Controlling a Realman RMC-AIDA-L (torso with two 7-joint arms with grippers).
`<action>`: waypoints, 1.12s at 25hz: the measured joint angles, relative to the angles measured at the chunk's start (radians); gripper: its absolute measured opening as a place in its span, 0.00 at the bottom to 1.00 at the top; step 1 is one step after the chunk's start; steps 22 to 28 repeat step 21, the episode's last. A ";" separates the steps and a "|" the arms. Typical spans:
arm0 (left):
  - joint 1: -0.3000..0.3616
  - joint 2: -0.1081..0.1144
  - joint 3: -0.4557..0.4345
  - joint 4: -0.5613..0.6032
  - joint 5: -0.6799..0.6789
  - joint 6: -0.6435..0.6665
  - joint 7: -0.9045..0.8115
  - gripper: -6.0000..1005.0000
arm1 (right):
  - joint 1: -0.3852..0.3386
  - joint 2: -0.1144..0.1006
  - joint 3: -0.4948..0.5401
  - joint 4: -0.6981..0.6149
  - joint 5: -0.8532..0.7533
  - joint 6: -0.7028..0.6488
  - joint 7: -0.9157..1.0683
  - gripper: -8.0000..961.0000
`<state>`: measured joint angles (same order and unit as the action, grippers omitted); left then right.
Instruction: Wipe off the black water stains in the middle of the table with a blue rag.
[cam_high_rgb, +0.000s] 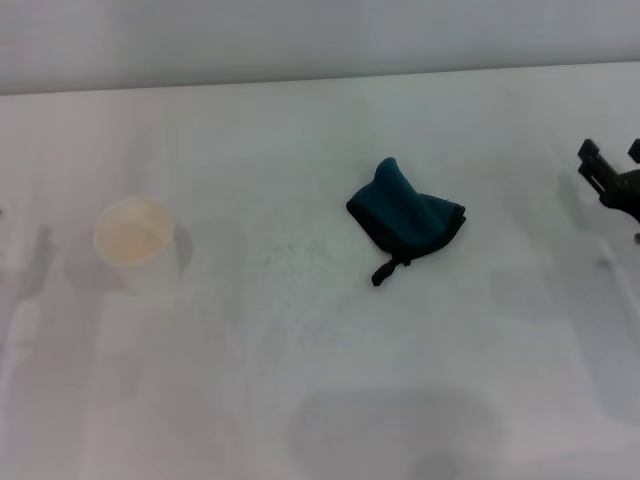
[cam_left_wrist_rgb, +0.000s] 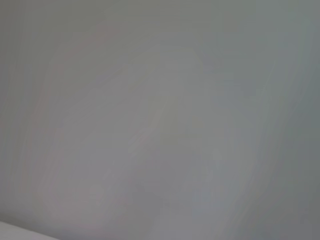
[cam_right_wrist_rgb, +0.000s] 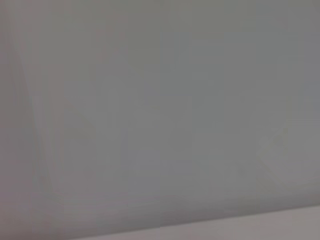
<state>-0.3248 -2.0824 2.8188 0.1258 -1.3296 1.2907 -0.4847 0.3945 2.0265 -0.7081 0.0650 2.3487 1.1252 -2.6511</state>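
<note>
The blue rag (cam_high_rgb: 406, 221) lies crumpled on the white table (cam_high_rgb: 330, 400), a little right of the middle, with its black loop tag pointing toward the front. No dark blob of the black water stains shows; only faint pale specks lie left of the rag. My right gripper (cam_high_rgb: 612, 165) is at the far right edge of the head view, well right of the rag, open and empty. My left gripper is out of view. Both wrist views show only a plain grey-white surface.
A white paper cup (cam_high_rgb: 137, 243) stands at the left of the table. The table's far edge runs along the top of the head view, with a pale wall behind it.
</note>
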 joint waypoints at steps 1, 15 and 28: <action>0.000 0.000 0.000 0.001 0.000 -0.002 0.014 0.88 | 0.001 0.000 0.004 0.000 0.000 0.003 0.001 0.80; -0.020 -0.002 0.005 0.052 0.006 -0.009 0.054 0.88 | -0.007 0.000 0.020 0.004 0.001 0.057 0.016 0.80; -0.021 0.000 0.003 0.049 0.005 -0.011 0.055 0.88 | -0.011 0.000 0.021 0.007 0.001 0.061 0.026 0.80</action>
